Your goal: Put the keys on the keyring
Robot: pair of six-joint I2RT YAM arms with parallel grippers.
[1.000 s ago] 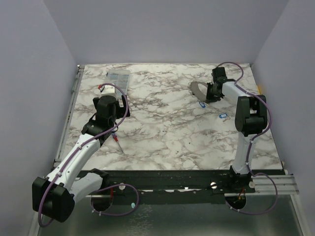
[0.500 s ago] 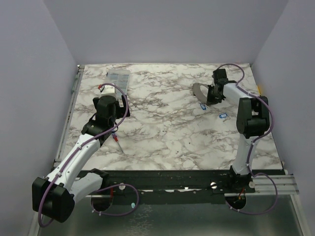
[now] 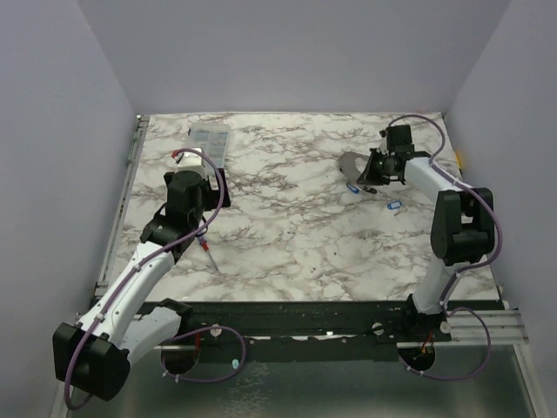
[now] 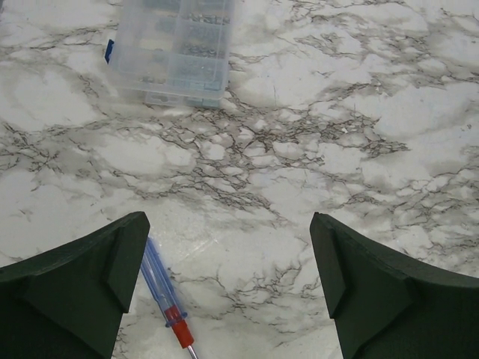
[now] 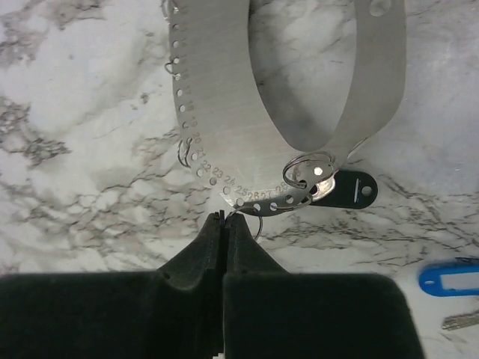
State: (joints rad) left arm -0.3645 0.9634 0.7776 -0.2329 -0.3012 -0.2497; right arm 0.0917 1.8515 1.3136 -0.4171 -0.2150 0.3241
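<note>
- My right gripper is pinched closed at the 6 o'clock rim of the flat grey metal keyring band, possibly nipping it.
- One black-headed key hangs on it; blue-headed key lies loose at 4 o'clock.
- My left gripper gapes wide, empty; clear plastic compartment box at 12 o'clock, contents blurred.

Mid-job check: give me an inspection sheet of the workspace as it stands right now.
Surface: marble-patterned table, flat.
Job's things: keyring, a flat holed metal band, lying at the right gripper; keys, two blue-headed, one on it, one loose near it; dark-headed key at its edge.
Clutter: clear compartment box; screwdriver.
Grippers: left gripper open, holding nothing; right gripper shut, tips at the keyring's edge, grip unclear.
Cables: purple cables along both arms, off the job's things.
Surroundings: plain pale walls on three sides.
</note>
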